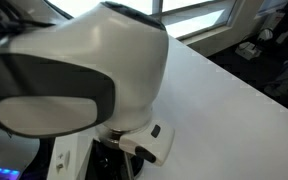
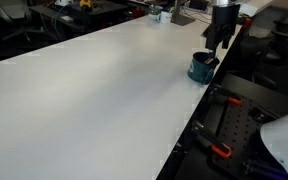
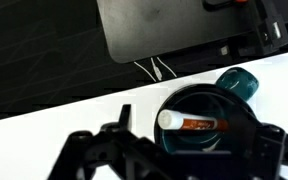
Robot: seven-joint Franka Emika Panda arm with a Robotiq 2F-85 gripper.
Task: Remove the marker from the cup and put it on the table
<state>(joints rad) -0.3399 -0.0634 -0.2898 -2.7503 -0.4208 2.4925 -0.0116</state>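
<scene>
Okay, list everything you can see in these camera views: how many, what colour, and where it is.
marker: one, white tip and orange-red body, lying inside the cup
cup: one, dark with a teal tinge, on the table near its edge
table: one, white, fills most of the view
clamps: two, orange and black, on the black frame beside the table
far-end items: too small to tell
robot arm: one, white and grey, blocks most of an exterior view
pincer: one, black, open, just above the cup

Arm (image 1: 104,50): glossy white rounded shell, dark grey joint band. Tool (image 2: 218,44): black, angular linkages.
</scene>
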